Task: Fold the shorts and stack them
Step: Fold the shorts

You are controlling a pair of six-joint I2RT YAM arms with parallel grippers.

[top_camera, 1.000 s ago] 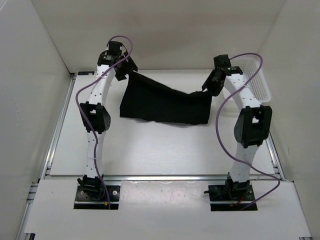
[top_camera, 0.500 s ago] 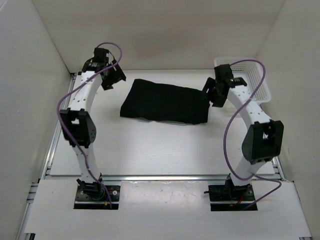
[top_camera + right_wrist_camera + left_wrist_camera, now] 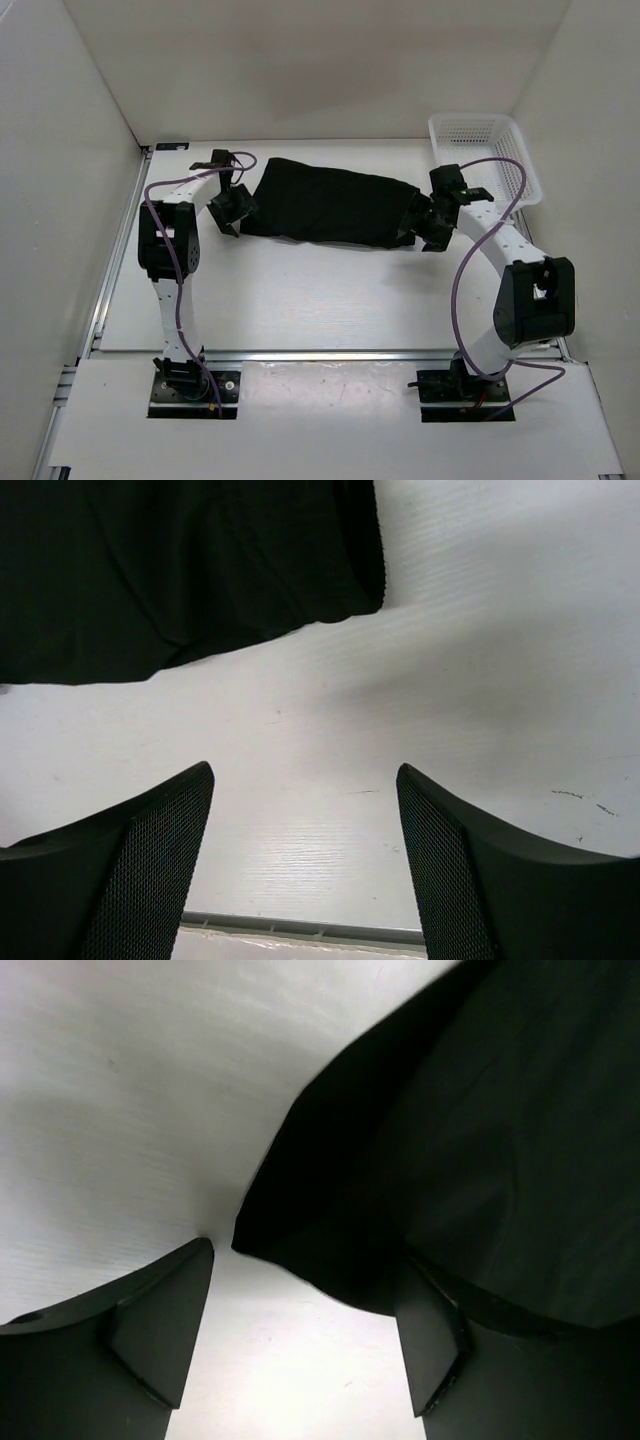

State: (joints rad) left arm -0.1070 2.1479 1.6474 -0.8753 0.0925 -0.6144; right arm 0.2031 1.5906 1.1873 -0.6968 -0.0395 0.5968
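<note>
One pair of black shorts [image 3: 330,205] lies folded and flat on the white table [image 3: 300,290], far centre. My left gripper [image 3: 230,210] is open and low at its left near corner; in the left wrist view [image 3: 305,1290] the corner of the shorts [image 3: 450,1140] reaches between the fingers, and the right finger [image 3: 430,1350] is at the cloth's edge. My right gripper [image 3: 424,226] is open and empty at the right near corner; in the right wrist view [image 3: 305,780] the shorts [image 3: 180,570] lie just ahead of the fingertips, apart from them. No white mark shows.
A white mesh basket [image 3: 490,150] stands at the far right corner, behind my right arm. White walls close the table on three sides. A metal rail [image 3: 320,352] runs along the table's near edge.
Both grippers held the shorts up by the top corners; they let go, the cloth dropped flat, and both arms came down and nearer to its near corners.
</note>
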